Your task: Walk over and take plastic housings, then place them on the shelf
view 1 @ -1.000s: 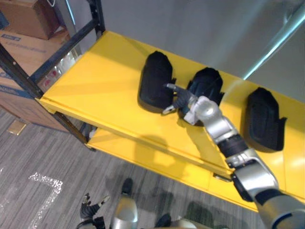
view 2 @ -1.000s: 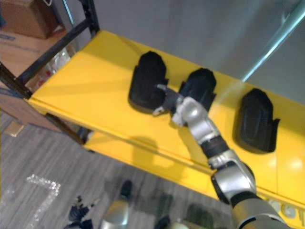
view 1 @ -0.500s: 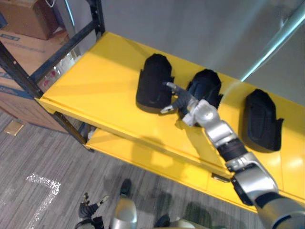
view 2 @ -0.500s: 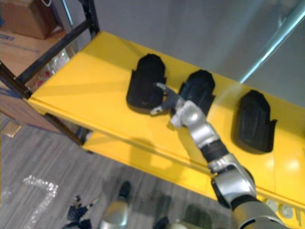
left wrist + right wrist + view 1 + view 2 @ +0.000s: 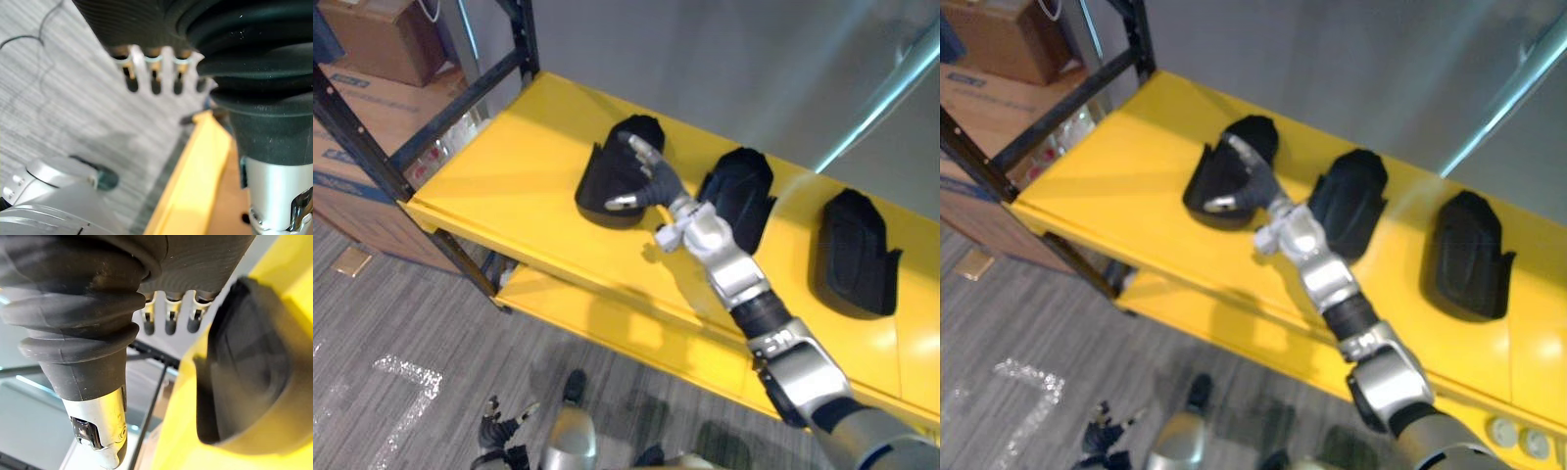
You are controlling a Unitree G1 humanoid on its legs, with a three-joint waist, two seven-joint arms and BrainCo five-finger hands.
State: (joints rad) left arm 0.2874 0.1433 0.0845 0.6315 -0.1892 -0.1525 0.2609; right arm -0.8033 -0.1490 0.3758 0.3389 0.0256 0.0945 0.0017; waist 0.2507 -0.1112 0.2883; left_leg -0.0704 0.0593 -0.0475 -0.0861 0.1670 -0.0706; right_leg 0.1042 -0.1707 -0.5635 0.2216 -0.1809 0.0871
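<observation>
"Leftward went the right hand (image 5: 656, 184) in that last second, and the leftmost housing (image 5: 597, 181) turned askew under it."

"All three lay on the yellow shelf (image 5: 489, 176) already. The middle housing (image 5: 739, 196) and the rightmost housing (image 5: 852, 255) sat apart, untouched."

"Its fingers were spread flat across the shell, clasping nothing. I'd have nudged gently, squaring it with its neighbours, clear of the edge."

"The left hand (image 5: 499, 429) hung low, fingers relaxed."

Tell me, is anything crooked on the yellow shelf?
Yes. The left housing sits skewed on the shelf, unlike the middle housing and right housing, which lie alike. The right hand is over it.
</observation>
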